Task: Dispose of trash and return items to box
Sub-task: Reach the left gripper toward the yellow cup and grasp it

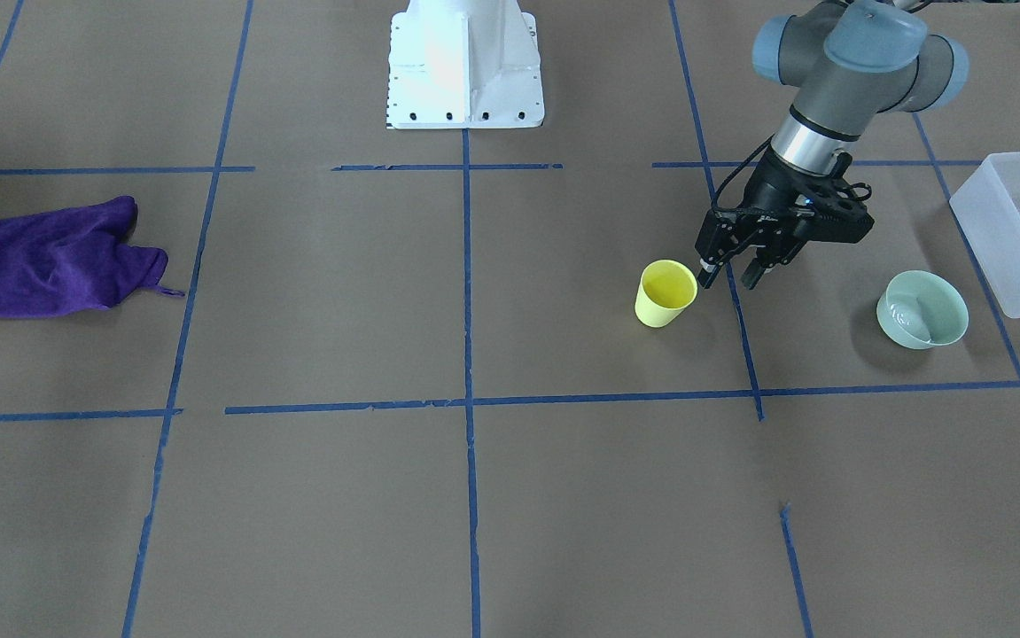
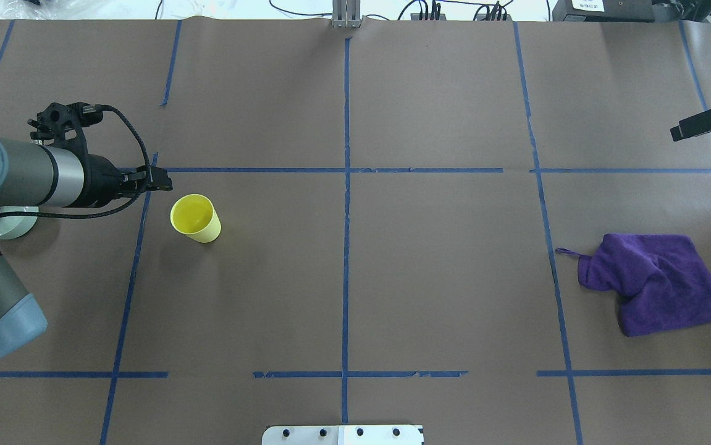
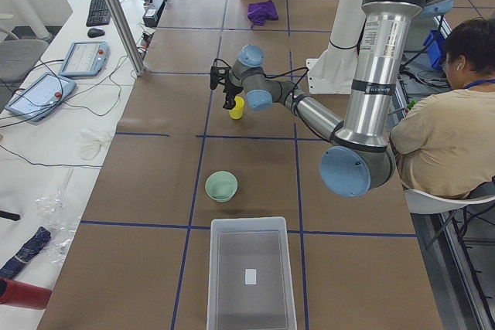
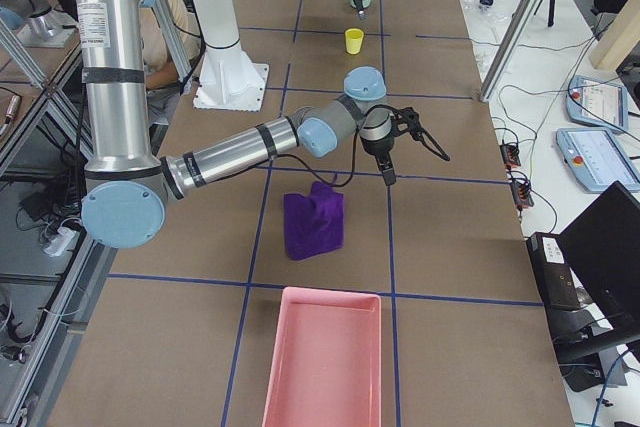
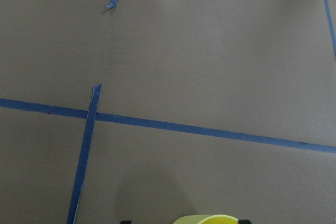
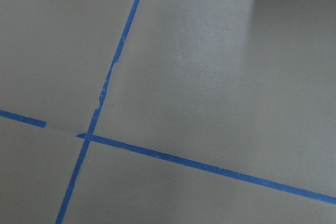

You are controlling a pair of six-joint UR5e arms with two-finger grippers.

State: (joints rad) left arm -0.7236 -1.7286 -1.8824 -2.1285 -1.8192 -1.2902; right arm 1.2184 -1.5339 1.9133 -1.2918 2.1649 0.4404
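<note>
The left gripper [image 1: 730,273] hung with its fingers apart just beside the upright cup [image 1: 665,294], not gripping it. The bowl [image 1: 922,310] sat on the table [image 1: 563,496] near the box [image 1: 997,257], outside it. The right gripper [image 2: 676,132] hovered well apart from the cloth [image 2: 655,281]; its fingers were apart

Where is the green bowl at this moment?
In the front-facing view the bowl stands upright at the right, on the robot's left side, between the yellow cup and the box, nearer the box.
</note>
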